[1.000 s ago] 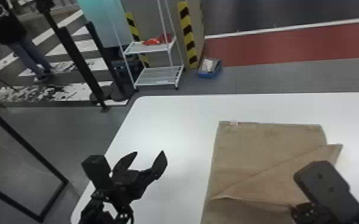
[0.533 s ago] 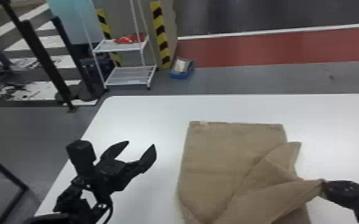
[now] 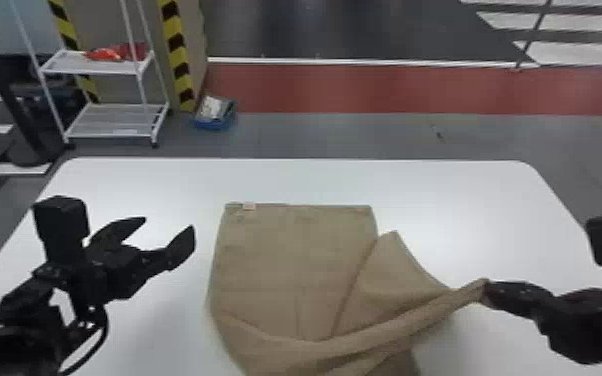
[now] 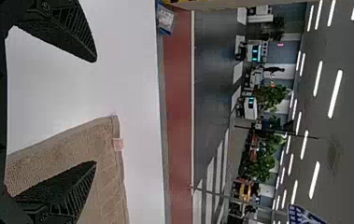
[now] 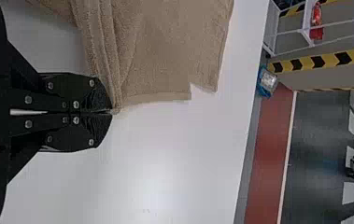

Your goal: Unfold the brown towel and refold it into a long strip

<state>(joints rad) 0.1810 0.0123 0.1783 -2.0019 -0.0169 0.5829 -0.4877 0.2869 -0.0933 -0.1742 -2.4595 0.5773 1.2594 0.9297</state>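
Brown towel [image 3: 290,260], head view: lies on the worktop [image 3: 480,210] between the two pincers, its far part flat, a gathered fold stretching across to the right pincer [image 3: 486,291].
Right pincer, head view: grasps the end of that fold, off to the towel's right side.
Left pincer [image 3: 169,223], head view: sits just beside the towel's left edge, released and holding nothing.
Pale label [image 4: 118,144], left wrist view: marks the towel's far edge, ahead of the left pincer's parted fingers; one of them shows against the cloth, the other against bare worktop.
Gathered cloth [image 5: 103,51], right wrist view: runs in pleats to the right pincer's clenched tips, the rest of the towel spreading to that pincer's left.
Step in hand: the unfolding, by all appearances, with the long strip yet to be made.
Next move: likely calls for the left pincer to close on the towel's labelled corner while the right pincer keeps hold of the fold.
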